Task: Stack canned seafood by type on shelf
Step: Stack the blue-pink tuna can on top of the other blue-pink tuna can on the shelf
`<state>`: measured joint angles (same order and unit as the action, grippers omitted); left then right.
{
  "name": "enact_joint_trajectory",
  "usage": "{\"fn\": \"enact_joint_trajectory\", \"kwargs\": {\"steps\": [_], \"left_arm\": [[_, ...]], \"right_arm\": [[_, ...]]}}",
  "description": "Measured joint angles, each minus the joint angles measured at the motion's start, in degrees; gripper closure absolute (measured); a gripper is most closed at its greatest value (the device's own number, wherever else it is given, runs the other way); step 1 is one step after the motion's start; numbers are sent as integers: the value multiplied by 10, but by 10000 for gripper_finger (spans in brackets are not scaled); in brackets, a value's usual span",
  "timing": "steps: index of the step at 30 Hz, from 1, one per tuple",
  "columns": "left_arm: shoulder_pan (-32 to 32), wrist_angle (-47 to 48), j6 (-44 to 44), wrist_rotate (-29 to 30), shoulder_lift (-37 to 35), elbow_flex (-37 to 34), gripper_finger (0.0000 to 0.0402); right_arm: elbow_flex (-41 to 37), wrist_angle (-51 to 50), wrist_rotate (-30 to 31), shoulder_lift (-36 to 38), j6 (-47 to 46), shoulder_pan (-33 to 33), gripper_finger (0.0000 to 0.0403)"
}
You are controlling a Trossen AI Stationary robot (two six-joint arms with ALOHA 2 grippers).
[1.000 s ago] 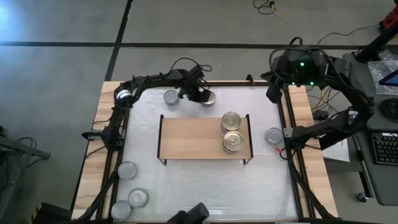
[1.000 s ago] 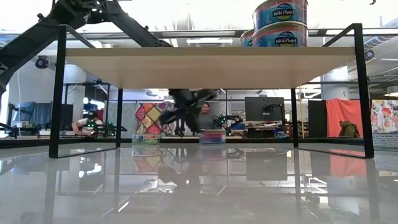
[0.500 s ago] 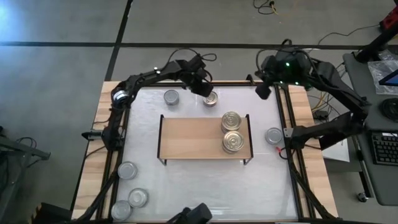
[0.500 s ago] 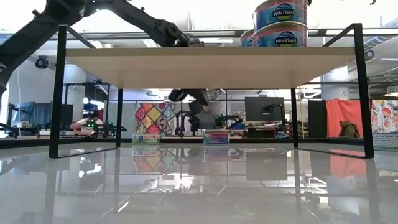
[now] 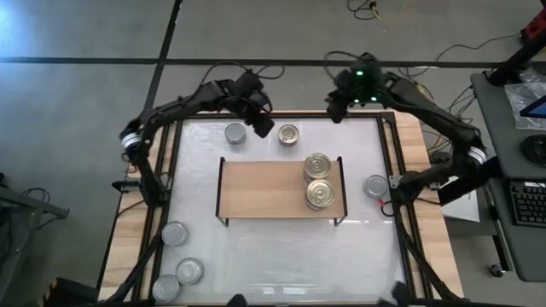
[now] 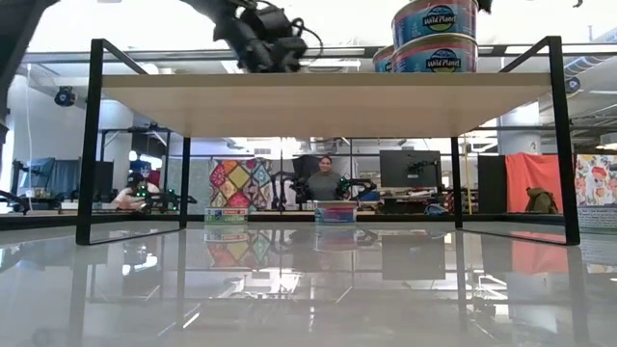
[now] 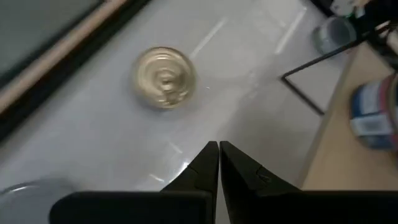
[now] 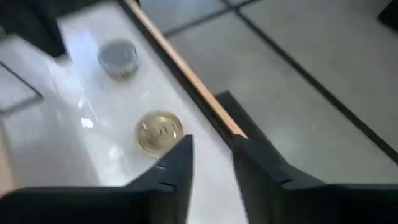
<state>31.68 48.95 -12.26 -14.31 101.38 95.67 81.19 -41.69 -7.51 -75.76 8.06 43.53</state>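
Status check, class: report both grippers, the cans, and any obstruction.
Left gripper shut, empty, beside gold can. Right gripper open above table's far edge. One gold stack and a single gold can on shelf. Nothing blocking.

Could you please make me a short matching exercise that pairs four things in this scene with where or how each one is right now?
Things:
1. gold can
2. left gripper
3. two stacked cans
4. three silver cans

States:
A. shut, holding nothing
B. on the right end of the shelf
C. alone on the table behind the shelf
D. grouped at the table's front left corner

Pairs: 1-C, 2-A, 3-B, 4-D
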Motion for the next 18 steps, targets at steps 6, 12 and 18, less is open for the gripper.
{"fn": "enact_joint_trajectory", "kwargs": {"steps": [6, 12, 18], "left_arm": [[7, -18, 56, 18, -61, -96, 402], [18, -81, 80, 18, -60, -138, 395], [19, -158, 98, 18, -39, -139, 386]], "right_arm": [[0, -32, 47, -65, 86, 2, 161], [-9, -58, 25, -79, 137, 47, 66], [-87, 14, -55, -79, 234, 94, 36]]}}
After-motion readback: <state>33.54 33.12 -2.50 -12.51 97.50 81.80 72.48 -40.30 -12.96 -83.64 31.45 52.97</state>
